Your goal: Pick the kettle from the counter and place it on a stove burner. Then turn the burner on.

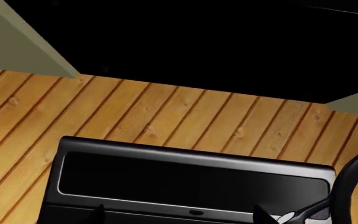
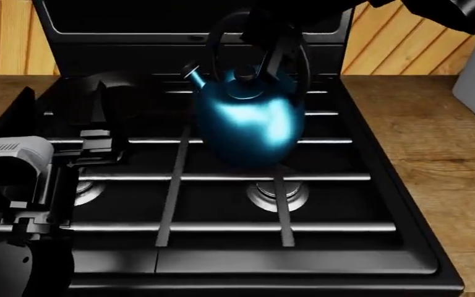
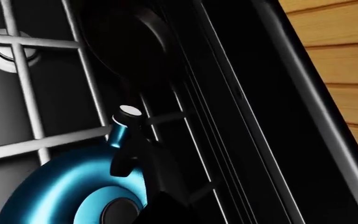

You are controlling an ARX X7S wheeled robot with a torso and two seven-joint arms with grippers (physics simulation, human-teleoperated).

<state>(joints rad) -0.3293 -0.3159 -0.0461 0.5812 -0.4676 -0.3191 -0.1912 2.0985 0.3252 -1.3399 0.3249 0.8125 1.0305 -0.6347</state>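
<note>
At the lower left of the head view, the left hand (image 2: 97,148), grey and black, hovers low over the stove; I cannot tell whether it is spread. Mid-frame, the glossy teal-blue round kettle (image 2: 250,120) hangs from its black hoop handle, pinched by the dark right hand (image 2: 272,37), seemingly for lowering onto the black grate bars (image 2: 221,177). A silvery ring burner (image 2: 277,195) lies just below it; the brown wood-plank tabletop (image 2: 444,161) fills the right edge.

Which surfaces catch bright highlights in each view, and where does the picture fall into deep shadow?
Head view: the kettle gleams, grate bars shine; the rear panel is dark. Right wrist view: highlight on the kettle's shoulder, black beside it. Left wrist view: lit wood planks, black above.
</note>
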